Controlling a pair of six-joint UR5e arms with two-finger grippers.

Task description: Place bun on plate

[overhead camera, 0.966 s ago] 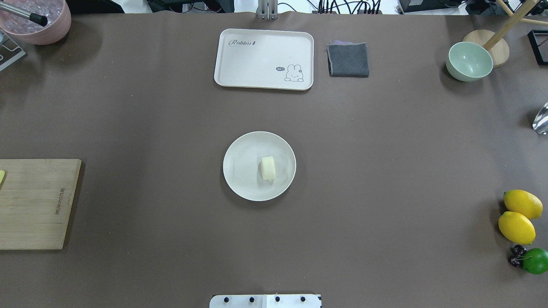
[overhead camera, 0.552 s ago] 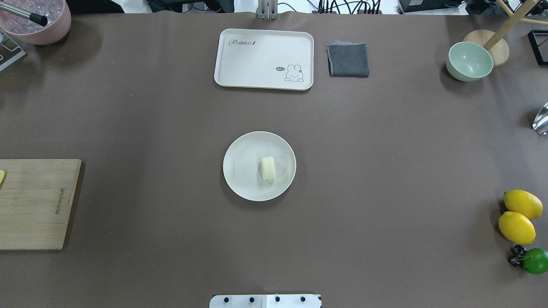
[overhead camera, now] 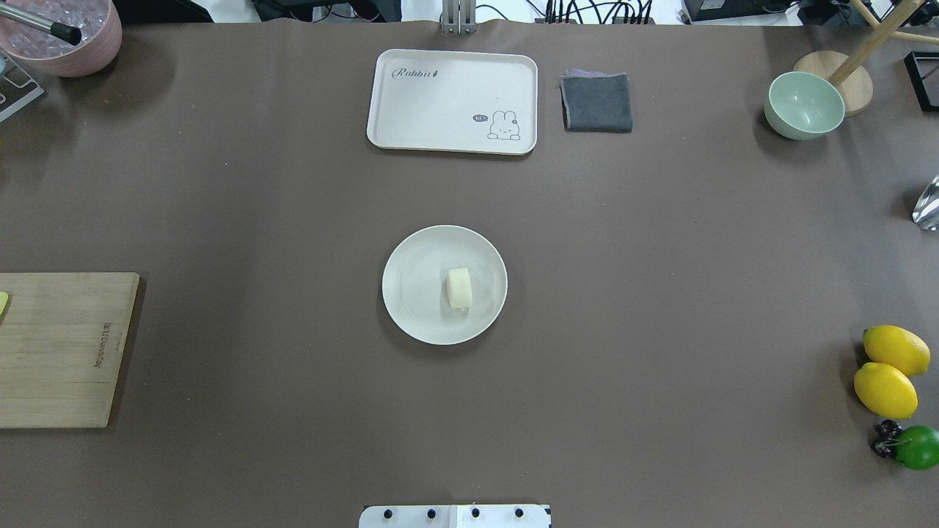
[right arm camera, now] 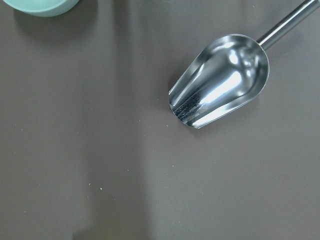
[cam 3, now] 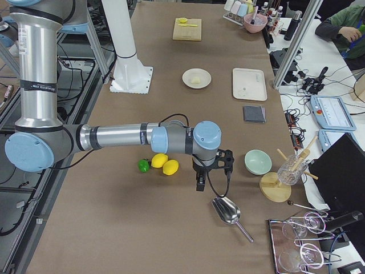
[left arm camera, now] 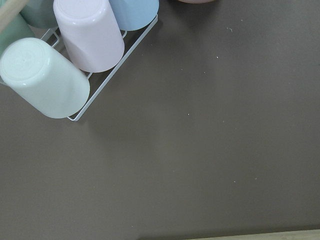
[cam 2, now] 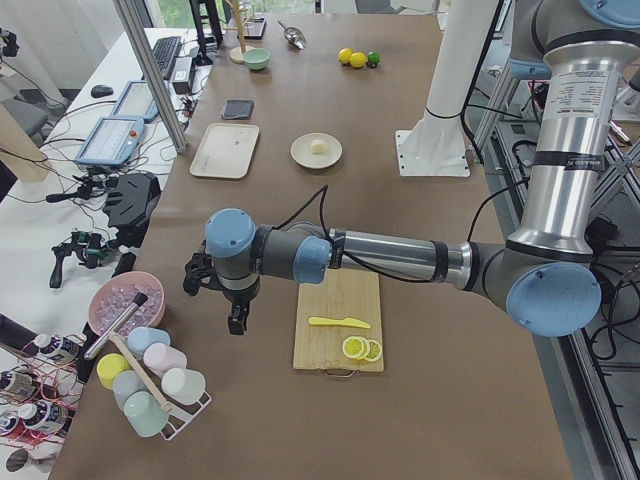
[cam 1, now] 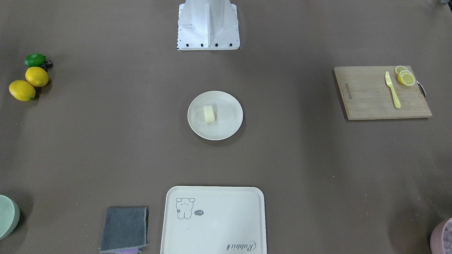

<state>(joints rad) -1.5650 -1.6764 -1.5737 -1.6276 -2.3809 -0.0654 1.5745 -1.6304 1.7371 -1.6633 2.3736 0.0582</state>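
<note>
The pale bun (overhead camera: pixel 459 287) lies on the round off-white plate (overhead camera: pixel 414 293) at the table's middle, a little right of the plate's centre; from the front the bun (cam 1: pixel 209 113) rests on the same plate (cam 1: pixel 227 120). Neither arm is near it. My left gripper (cam 2: pixel 238 320) hangs over the table's left end beside the cutting board, and I cannot tell whether it is open or shut. My right gripper (cam 3: pixel 199 184) hangs over the right end near the lemons, state also unclear. The wrist views show no fingers.
A cream tray (overhead camera: pixel 452 101) and folded grey cloth (overhead camera: pixel 596 103) lie at the far side. Green bowl (overhead camera: pixel 803 105), lemons (overhead camera: pixel 888 370) and a metal scoop (right arm camera: pixel 220 80) sit on the right. On the left are the cutting board (cam 1: pixel 378 92) and a cup rack (left arm camera: pixel 75 55).
</note>
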